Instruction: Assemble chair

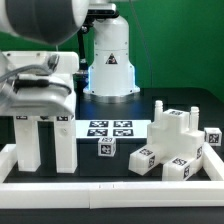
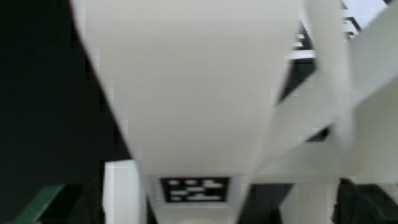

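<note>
Exterior view: bright, even light, soft shadows. Wrist view: chair pieces point(image 2: 178, 90) blurred, dull grey.

Marker board point(image 1: 110, 129) flat on the black table point(image 1: 185, 100) (white border rail point(image 1: 110, 187) in front)

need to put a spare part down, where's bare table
Bare table lies between the upright bars and the small cube, and between that cube and the border rail. The exterior view's right is crowded by the stepped structure.
</note>
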